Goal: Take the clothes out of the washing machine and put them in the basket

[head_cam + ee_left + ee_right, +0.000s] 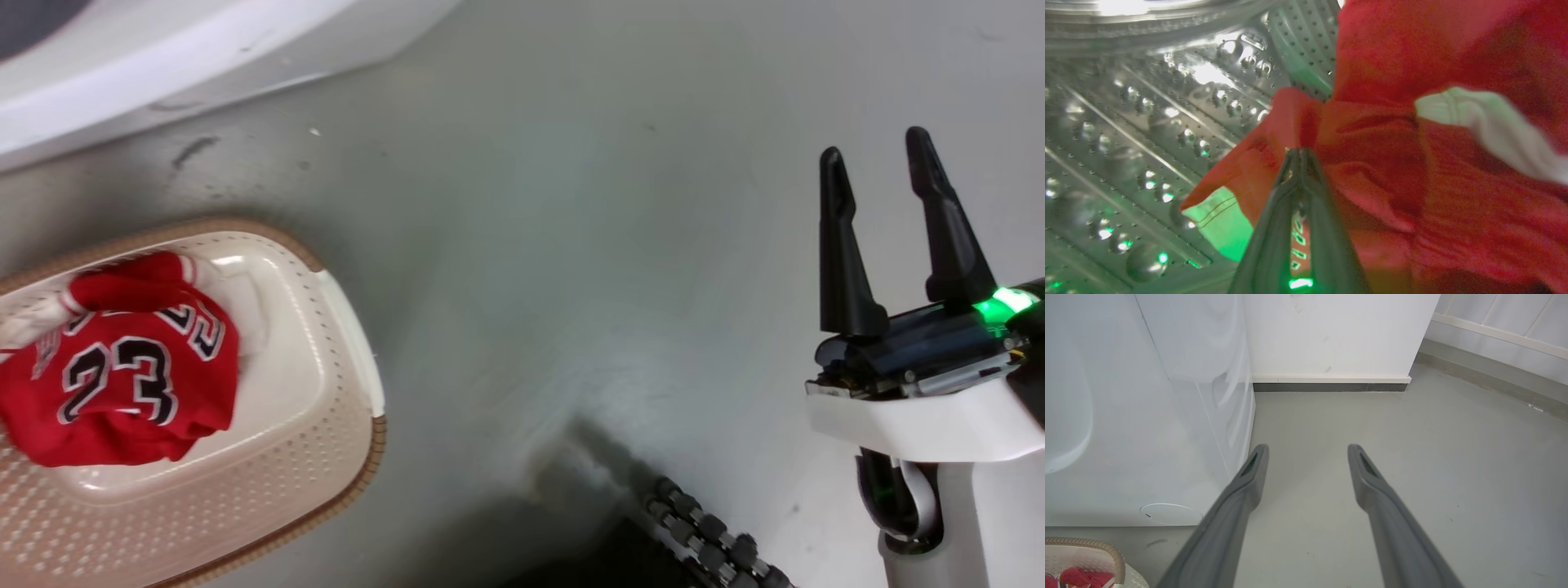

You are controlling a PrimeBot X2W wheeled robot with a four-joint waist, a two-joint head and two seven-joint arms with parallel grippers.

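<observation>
While the left gripper (1300, 153) clamps a fold of red jersey (1412, 192) inside the drum (1147, 134), that thin pinch could slip when pulled out; the right gripper (875, 147) idles, fingers apart, and the basket (314, 425) at nine o'clock holds another jersey (122, 384).

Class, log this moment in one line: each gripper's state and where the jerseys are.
left gripper: shut on red jersey, inside washer drum | right gripper: open, above floor | basket: holds numbered jersey

Jersey (122, 376) in basket (326, 425), washer (122, 57) behind basket
</observation>
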